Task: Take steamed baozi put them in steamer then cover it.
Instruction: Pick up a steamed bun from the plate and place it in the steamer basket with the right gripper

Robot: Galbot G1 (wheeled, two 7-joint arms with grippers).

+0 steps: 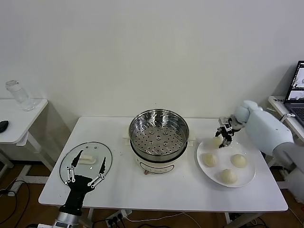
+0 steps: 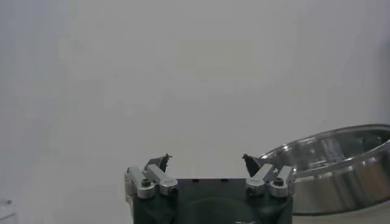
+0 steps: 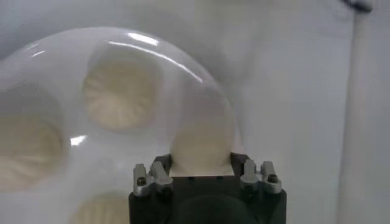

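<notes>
Three cream-white baozi lie on a white plate (image 1: 250,167) at the table's right. My right gripper (image 1: 223,136) is above the plate's far left edge, shut on a fourth baozi (image 1: 217,141); in the right wrist view this baozi (image 3: 204,140) sits between the fingers of the right gripper (image 3: 201,159). The other three baozi (image 1: 209,159) (image 1: 238,160) (image 1: 229,176) rest on the plate. The steel steamer (image 1: 134,124) stands empty on its white pot base (image 1: 156,165) at mid-table. The glass cover (image 1: 102,152) lies flat at the front left. My left gripper (image 1: 89,164) is open high above the table, holding nothing.
A side table at the far left holds a glass jar (image 1: 18,95) and a dark mouse (image 1: 3,126). A laptop (image 1: 297,90) stands on a desk at the far right. The steamer's rim (image 2: 341,164) shows in the left wrist view beside the left gripper (image 2: 206,158).
</notes>
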